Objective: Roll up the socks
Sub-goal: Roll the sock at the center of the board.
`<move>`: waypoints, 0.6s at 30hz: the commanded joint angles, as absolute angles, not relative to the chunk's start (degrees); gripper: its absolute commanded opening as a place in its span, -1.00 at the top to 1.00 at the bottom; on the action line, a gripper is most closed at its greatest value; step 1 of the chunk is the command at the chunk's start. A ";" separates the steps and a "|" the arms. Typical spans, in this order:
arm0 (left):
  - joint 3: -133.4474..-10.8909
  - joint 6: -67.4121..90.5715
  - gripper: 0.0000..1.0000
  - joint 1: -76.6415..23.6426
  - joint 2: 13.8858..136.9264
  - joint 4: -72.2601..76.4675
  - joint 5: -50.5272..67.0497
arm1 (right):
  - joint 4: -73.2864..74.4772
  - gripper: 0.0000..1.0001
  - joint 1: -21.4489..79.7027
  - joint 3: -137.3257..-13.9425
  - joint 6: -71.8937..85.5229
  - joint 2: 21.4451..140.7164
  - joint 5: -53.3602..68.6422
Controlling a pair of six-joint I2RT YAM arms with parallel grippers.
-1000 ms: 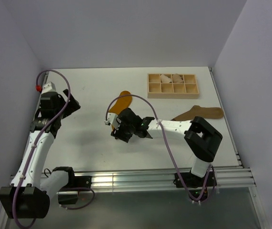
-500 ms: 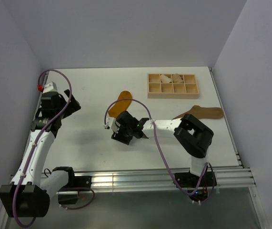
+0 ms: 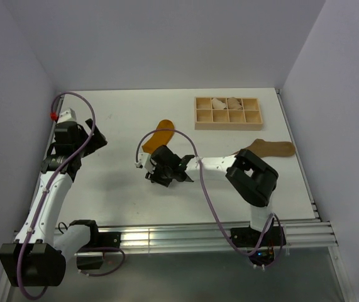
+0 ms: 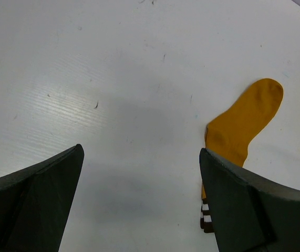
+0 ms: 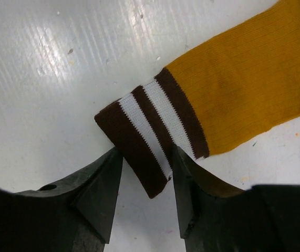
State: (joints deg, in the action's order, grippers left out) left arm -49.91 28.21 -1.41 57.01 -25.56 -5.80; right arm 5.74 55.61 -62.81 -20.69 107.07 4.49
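Between the jaws of the half-open, empty right gripper (image 5: 145, 160) lies the striped cuff (image 5: 150, 126) of the mustard-orange fabric sock (image 5: 255, 89): soft, light, limp, probably best pinched at that thicker cuff.

Wooden divided tray (image 3: 236, 117) at table's (image 3: 116, 182) far right; pale bundles (image 3: 219, 102) inside.

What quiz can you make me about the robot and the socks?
1. True or false: the brown sock lies outside the tray.
2. Which gripper is down at the orange sock? A: left gripper. B: right gripper.
3. Fill in: the right gripper's fingers stand either side of the sock's striped ____.
Key: 1 true; 2 B; 3 cuff.
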 commanded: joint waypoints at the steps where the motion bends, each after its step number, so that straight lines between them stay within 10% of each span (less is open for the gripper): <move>1: -49.83 27.51 -0.96 -1.05 56.95 -23.82 -4.66 | 7.12 0.01 55.28 -65.30 -20.48 110.03 3.16; 11: -49.75 27.33 -0.97 -1.05 57.92 -23.82 -2.81 | 16.16 0.99 55.28 -70.22 -15.39 110.92 6.85; 18: -49.22 27.33 -0.96 -1.05 57.66 -23.03 -0.53 | 27.83 1.00 55.28 -79.70 -10.12 112.67 13.88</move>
